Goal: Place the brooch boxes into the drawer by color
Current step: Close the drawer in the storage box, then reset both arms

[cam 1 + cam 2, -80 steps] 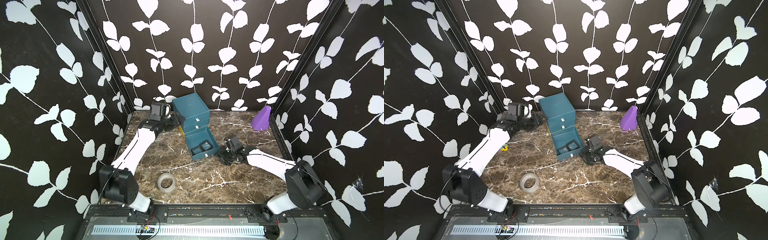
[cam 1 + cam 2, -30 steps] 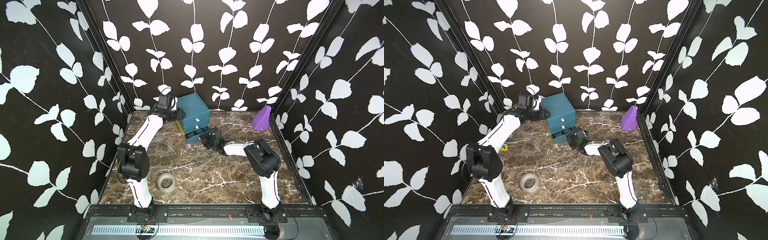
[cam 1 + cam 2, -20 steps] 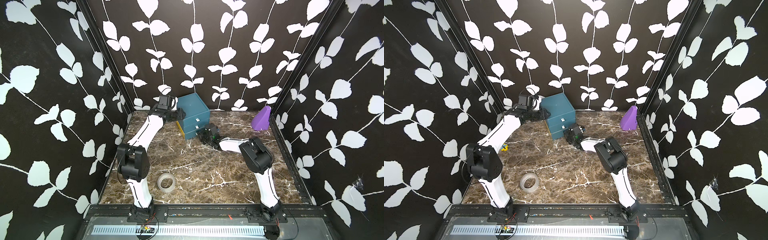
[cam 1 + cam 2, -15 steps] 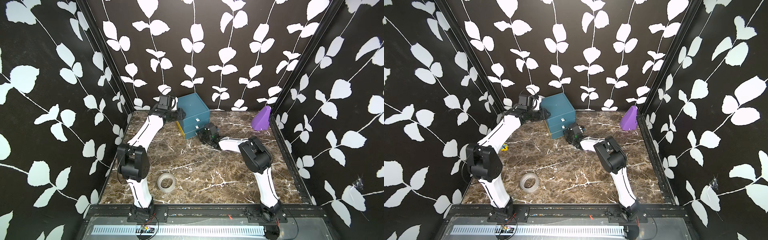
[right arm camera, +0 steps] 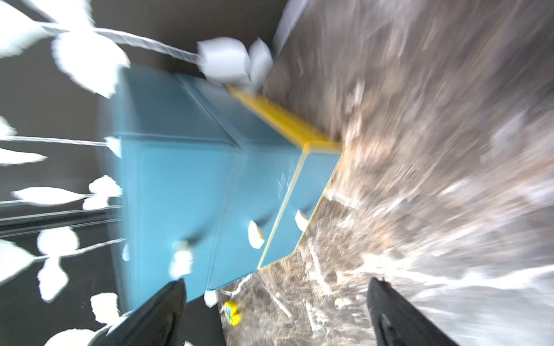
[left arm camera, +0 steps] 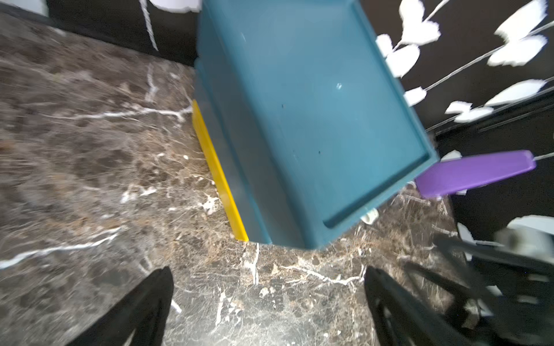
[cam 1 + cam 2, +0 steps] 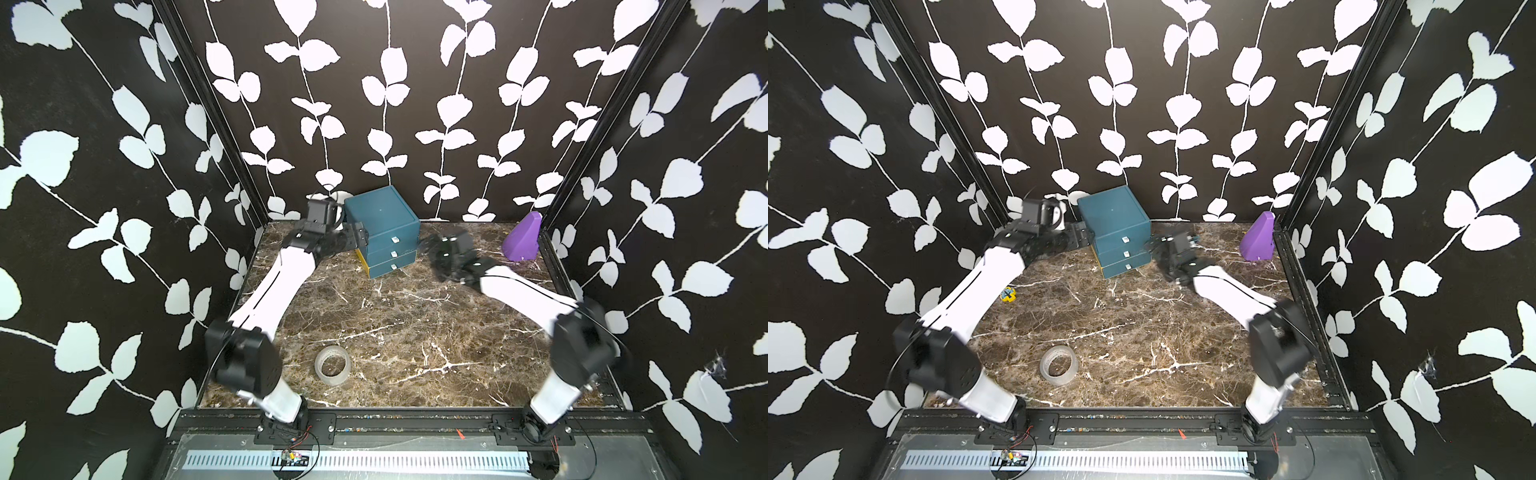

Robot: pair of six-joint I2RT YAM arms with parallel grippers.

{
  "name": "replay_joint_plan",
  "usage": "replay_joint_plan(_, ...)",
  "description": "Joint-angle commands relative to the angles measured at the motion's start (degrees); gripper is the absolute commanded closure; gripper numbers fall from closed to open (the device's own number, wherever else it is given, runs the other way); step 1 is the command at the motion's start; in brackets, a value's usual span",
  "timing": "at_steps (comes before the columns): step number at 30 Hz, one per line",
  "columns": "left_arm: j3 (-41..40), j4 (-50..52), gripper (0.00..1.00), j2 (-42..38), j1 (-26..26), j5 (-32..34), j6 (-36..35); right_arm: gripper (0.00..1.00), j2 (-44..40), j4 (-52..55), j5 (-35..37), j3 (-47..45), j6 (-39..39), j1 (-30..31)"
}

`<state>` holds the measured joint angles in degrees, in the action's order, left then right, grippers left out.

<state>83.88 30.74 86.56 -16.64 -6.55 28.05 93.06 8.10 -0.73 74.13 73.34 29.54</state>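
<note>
Walls (image 7: 395, 104) of black with white leaves enclose the brown marbled tabletop (image 7: 415, 332). The teal drawer chest (image 7: 380, 212) stands upright at its back, shut fronts facing forward, slightly right. Left hand (image 6: 267, 269) and right hand (image 5: 277, 281) flank it, both spread wide, empty.

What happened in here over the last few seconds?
The bottom drawer, which stood open with black brooch boxes inside, was pushed shut by the right gripper; that arm then drew back toward the right. Both it and the left gripper now have open jaws. The teal chest, tape roll and purple wedge stayed put.
</note>
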Motion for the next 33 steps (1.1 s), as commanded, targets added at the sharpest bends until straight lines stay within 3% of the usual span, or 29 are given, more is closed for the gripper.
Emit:
replay_joint_plan(1,-6.57,-2.51,0.01,-9.94,-0.20,6.17,0.69,0.01,-8.56,13.43,4.99,-3.21,-18.86,-3.42)
replay_joint_plan(5,-14.59,-1.10,0.01,-19.38,-0.18,13.02,-3.69,0.01,-17.45,25.30,14.18,-2.84,-32.08,-5.39)
replay_joint_plan(8,-17.28,4.53,0.01,-23.01,-0.40,25.54,-5.57,0.01,-21.30,35.14,29.22,-2.73,-35.29,-5.63)
replay_joint_plan(10,-23.48,2.04,0.01,-25.91,-0.10,33.38,-5.26,0.01,-26.80,27.96,34.56,-10.47,-44.26,-5.72)
replay_joint_plan(13,-40.10,-19.73,0.01,-32.01,-0.10,32.79,-25.72,0.01,-35.27,14.56,45.09,-25.79,-54.18,-5.87)
replay_joint_plan(15,-48.99,-27.05,0.01,-34.71,0.39,38.49,-27.24,0.01,-38.11,8.22,48.96,-32.86,-61.45,-6.00)
replay_joint_plan(17,-55.88,-35.26,0.01,-35.67,2.08,37.26,-31.56,0.01,-38.25,3.89,51.28,-38.02,-66.06,-6.17)
replay_joint_plan(21,-60.29,-42.20,0.01,-29.58,6.25,33.61,-32.40,0.01,-35.09,-0.07,48.34,-43.25,-66.01,-8.74)
replay_joint_plan(27,-59.34,-51.42,0.01,-14.92,10.72,28.28,-31.11,0.01,-28.24,-19.99,41.63,-49.91,-68.00,-11.53)
replay_joint_plan(33,-58.09,-60.02,0.01,-9.66,14.67,20.86,-30.60,0.01,-23.74,-37.39,32.38,-54.17,-68.71,-16.43)
